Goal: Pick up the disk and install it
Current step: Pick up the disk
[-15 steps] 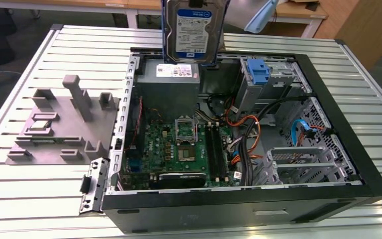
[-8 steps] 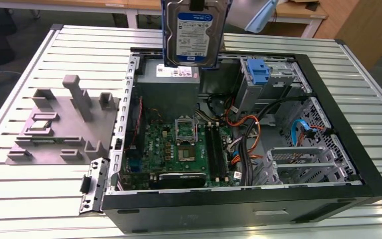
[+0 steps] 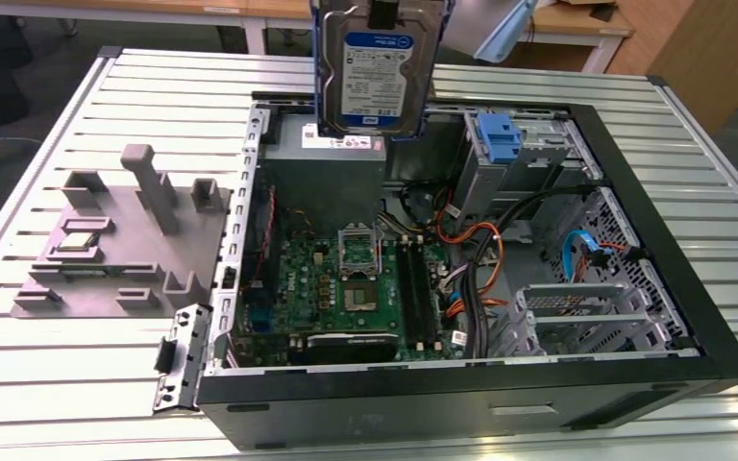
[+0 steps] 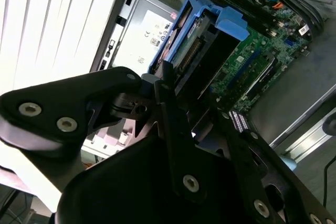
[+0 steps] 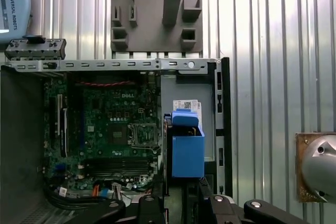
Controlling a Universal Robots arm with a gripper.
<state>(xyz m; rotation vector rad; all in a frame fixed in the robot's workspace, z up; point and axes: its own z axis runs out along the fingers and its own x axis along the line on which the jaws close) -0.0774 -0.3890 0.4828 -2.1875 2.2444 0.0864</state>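
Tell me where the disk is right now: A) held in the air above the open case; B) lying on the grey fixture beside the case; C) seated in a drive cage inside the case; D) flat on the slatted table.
A: in the exterior view the disk hangs label-out above the open computer case, and in the second wrist view the tool grips its blue frame.

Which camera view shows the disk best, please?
The exterior view: the disk hangs above the open computer case with its labelled face towards the camera. The second wrist view shows it edge-on inside its blue frame; in the first wrist view the frame's end faces the camera.
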